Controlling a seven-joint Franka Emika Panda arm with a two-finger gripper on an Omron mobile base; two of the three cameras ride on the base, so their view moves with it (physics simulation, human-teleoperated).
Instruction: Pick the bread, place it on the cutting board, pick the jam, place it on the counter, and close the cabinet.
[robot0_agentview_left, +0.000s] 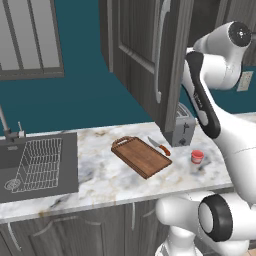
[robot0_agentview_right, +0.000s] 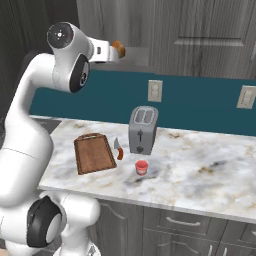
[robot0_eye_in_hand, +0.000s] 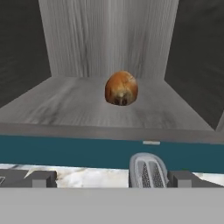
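- The jaws stand wide apart with nothing between them; the gripper (robot0_eye_in_hand: 112, 179) faces the open cabinet's shelf.
- The small round golden-brown bread (robot0_eye_in_hand: 121, 88) sits on the grey wood-grain shelf, ahead of the fingertips and apart from them.
- The tall dark grey wood-grain cabinet (robot0_agentview_left: 145, 55) has its door swung open.
- The rectangular brown wooden cutting board (robot0_agentview_left: 141, 156) lies on the white-and-grey marbled counter (robot0_agentview_left: 105, 175), an orange-handled knife (robot0_agentview_left: 160, 147) beside it.
- The small red-lidded jam (robot0_agentview_left: 197, 157) stands on the counter near the silver toaster (robot0_agentview_right: 143, 130).
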